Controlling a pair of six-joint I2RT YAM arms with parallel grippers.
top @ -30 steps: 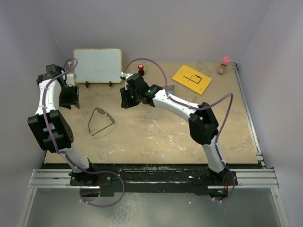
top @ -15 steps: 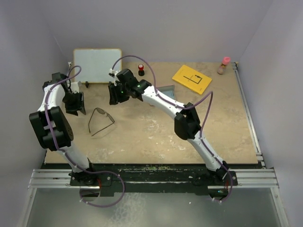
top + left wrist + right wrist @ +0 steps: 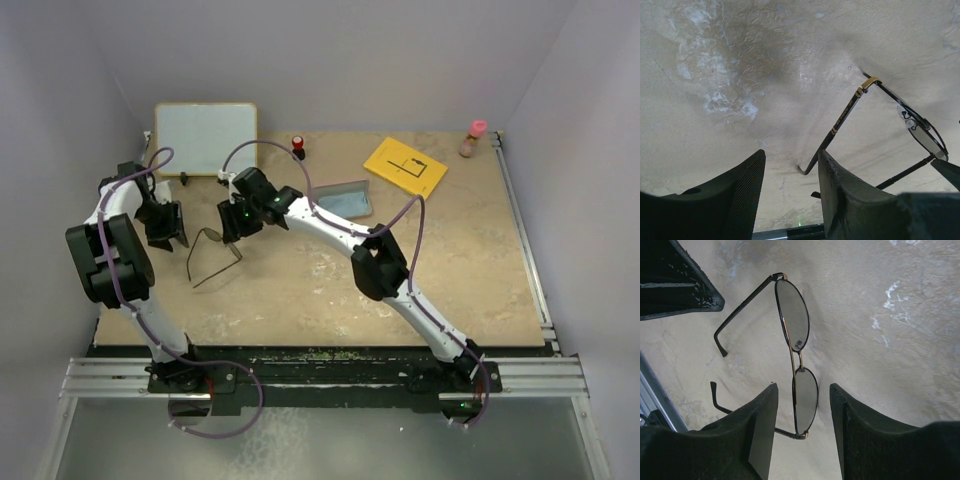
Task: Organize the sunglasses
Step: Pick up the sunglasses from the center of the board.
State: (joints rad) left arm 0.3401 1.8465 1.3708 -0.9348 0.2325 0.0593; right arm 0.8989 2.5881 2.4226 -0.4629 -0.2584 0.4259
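The sunglasses lie unfolded on the left part of the table, between both arms' open fingers.
The left gripper hangs just left of them, released, with one temple tip showing in its gap. The right gripper hovers over the far-right lens, also released and grasping nothing. The frame is thin dark wire with greyish lenses, gold hinges and temples spread nearward. The left wall stands close, and bare tabletop opens to the right and near.

We count one pair of sunglasses, one white board, one yellow card, one pink-capped bottle, one red-topped knob and one open grey box with a pale blue inside.
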